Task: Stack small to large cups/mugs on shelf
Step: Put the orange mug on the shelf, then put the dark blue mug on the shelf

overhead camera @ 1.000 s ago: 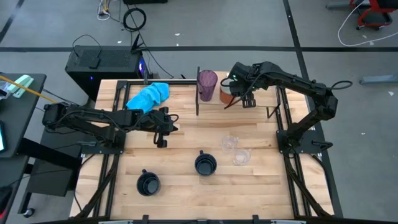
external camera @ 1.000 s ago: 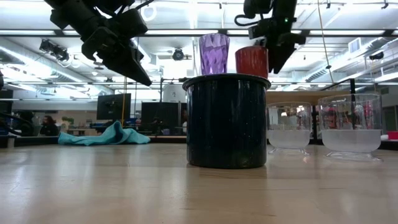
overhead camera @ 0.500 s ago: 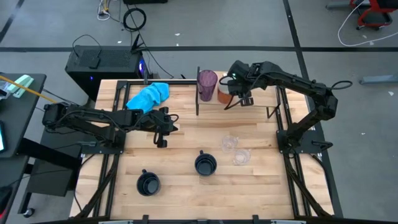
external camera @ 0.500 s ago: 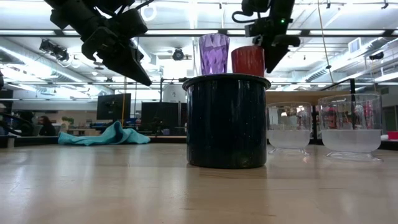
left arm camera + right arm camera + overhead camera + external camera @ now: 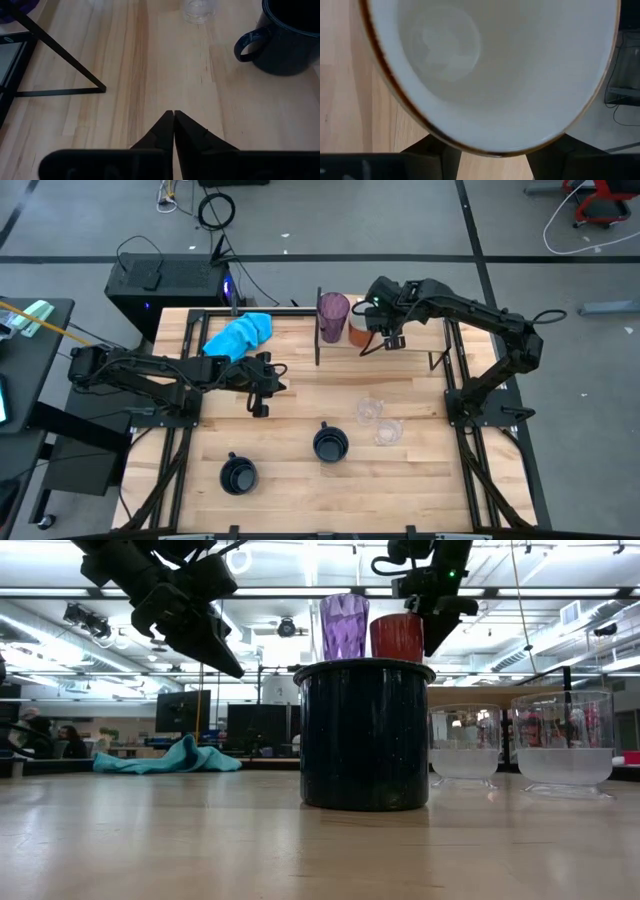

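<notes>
The orange mug with a white inside (image 5: 360, 332) stands upright on the light-wood shelf (image 5: 412, 332), just right of the purple tumbler (image 5: 333, 315). My right gripper (image 5: 384, 337) is at the mug's right side, its fingers straddling the mug below the rim in the right wrist view (image 5: 485, 60). My left gripper (image 5: 262, 387) is shut and empty above the table's left middle. Two black mugs (image 5: 331, 444) (image 5: 238, 474) and two clear cups (image 5: 369, 410) (image 5: 388, 431) stand on their bases on the tabletop. My right gripper is part open around the orange mug at its right side, under the rim (image 5: 485, 150). The rim hides the place of contact, so the part cannot be told. The fingers (image 5: 433, 635) slant down from the table's right. The mug stays upright; its base is hidden.
A blue cloth (image 5: 240, 333) lies at the far left. The shelf's thin dark upright (image 5: 319, 330) stands left of the tumbler. In the low view one black mug (image 5: 365, 735) stands in front of the shelf. Bare wood lies between the left gripper and the mugs.
My right gripper has gone a little toward the table's left, and the orange mug has moved with it, staying upright and closing on the purple tumbler.
</notes>
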